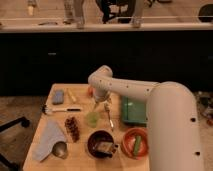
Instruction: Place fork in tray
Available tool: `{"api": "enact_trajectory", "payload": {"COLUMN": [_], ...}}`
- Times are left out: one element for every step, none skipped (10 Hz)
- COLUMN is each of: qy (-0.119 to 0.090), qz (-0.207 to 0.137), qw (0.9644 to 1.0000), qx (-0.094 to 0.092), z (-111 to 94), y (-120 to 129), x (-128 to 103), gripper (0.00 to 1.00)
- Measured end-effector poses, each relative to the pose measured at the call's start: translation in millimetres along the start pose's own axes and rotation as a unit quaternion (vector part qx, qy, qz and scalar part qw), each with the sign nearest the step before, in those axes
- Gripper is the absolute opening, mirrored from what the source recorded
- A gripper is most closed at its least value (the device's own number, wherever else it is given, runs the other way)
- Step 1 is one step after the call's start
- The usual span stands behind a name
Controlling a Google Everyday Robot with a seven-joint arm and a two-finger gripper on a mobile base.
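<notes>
1. The tool (pixel 98 105) hangs from the white arm (pixel 125 90) over the middle of the worktop (pixel 82 157), just above the small green cup (pixel 92 118).
2. Tool state: the tool is parted wide and grips nothing.
3. The fork (pixel 109 118) appears to lie flat on the worktop, just right of the green cup and just below and right of the tool. Contact between fork and tool cannot be confirmed.
4. The fork lies between the green cup and the tray (pixel 131 111). It is outside the tray, near its left wall.
5. The tray sits at the right of the worktop, partly hidden by the arm.
6. An orange bowl (pixel 135 142) stands in front of the tray, with a dark bowl (pixel 100 144) to its left. Both are nearer the camera than the fork.
7. A black-handled utensil (pixel 59 109) with a white head lies at the left of the worktop, well apart from the fork.
8. A grey-blue cloth (pixel 49 137) lies near the front left corner.
</notes>
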State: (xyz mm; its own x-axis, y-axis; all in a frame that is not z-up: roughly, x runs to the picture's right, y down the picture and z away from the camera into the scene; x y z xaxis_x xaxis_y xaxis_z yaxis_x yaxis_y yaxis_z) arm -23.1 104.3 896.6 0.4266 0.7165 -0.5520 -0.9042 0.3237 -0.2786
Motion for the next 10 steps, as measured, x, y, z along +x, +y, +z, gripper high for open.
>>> {"api": "enact_trajectory", "payload": {"qy": [0.005, 0.008, 0.012, 0.015, 0.015, 0.016, 0.016, 0.017, 0.017, 0.018], "qz": [-0.001, 0.000, 0.001, 0.003, 0.005, 0.006, 0.009, 0.012, 0.015, 0.015], "qw": [1.0000, 1.0000, 0.9999, 0.9999, 0.9999, 0.9999, 0.9998, 0.9997, 0.9992, 0.9986], "qx": [0.001, 0.001, 0.002, 0.003, 0.002, 0.000, -0.004, -0.015, -0.033, -0.048], "z": [4, 7, 11, 13, 15, 18, 20, 23, 27, 32], "y": [0, -2, -6, -10, -13, -17, -23, -27, -34, -36], "x": [-1, -4, -4, -4, -6, -7, -7, -6, -5, -6], "gripper": [0.80, 0.80, 0.80, 0.80, 0.80, 0.80, 0.80, 0.80, 0.80, 0.80]}}
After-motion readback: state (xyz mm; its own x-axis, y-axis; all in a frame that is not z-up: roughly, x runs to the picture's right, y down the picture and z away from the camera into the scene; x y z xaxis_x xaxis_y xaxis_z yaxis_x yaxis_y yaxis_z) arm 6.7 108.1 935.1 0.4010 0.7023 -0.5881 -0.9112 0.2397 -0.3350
